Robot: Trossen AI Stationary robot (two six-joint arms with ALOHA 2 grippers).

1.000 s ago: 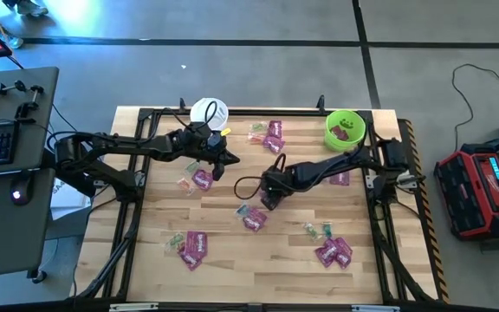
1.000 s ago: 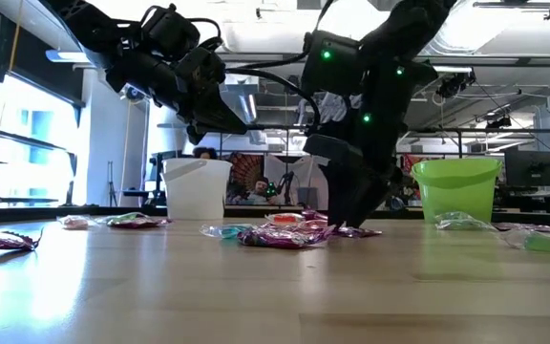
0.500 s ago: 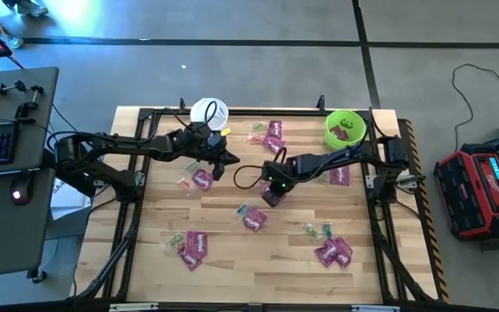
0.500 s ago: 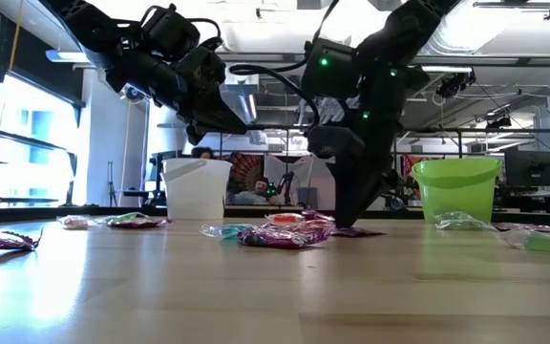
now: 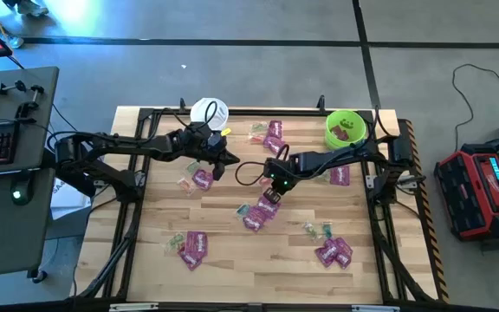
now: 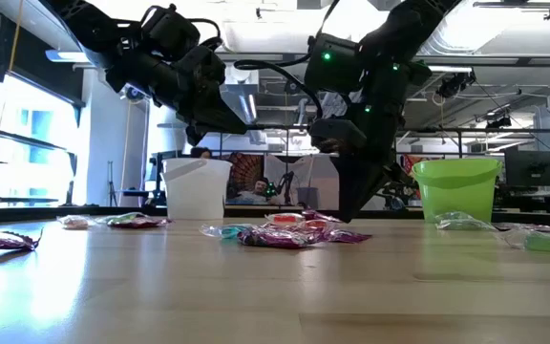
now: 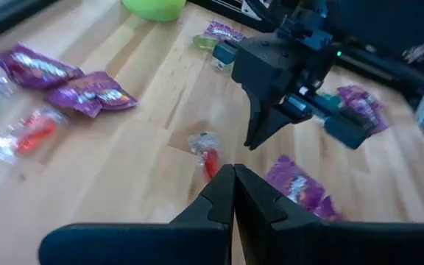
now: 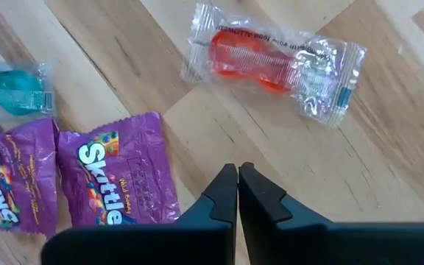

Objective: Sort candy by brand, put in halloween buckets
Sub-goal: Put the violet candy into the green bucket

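Wooden bench has candy all over it. Right gripper hangs mid-bench, fingers shut on nothing; a purple packet lies just beside them, long side pointing along the fingers. Left gripper, also shut and empty, waits near the white bucket.

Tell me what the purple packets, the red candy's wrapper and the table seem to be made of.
Purple packet: looks like glossy printed plastic film, crinkled, with crimped zigzag ends.
Red candy's wrapper: clear thin plastic, probably cellophane-like; the red piece shows through and the sealed ends wrinkle.
Table: apparently light wood in joined strips with visible grain, smooth finish.
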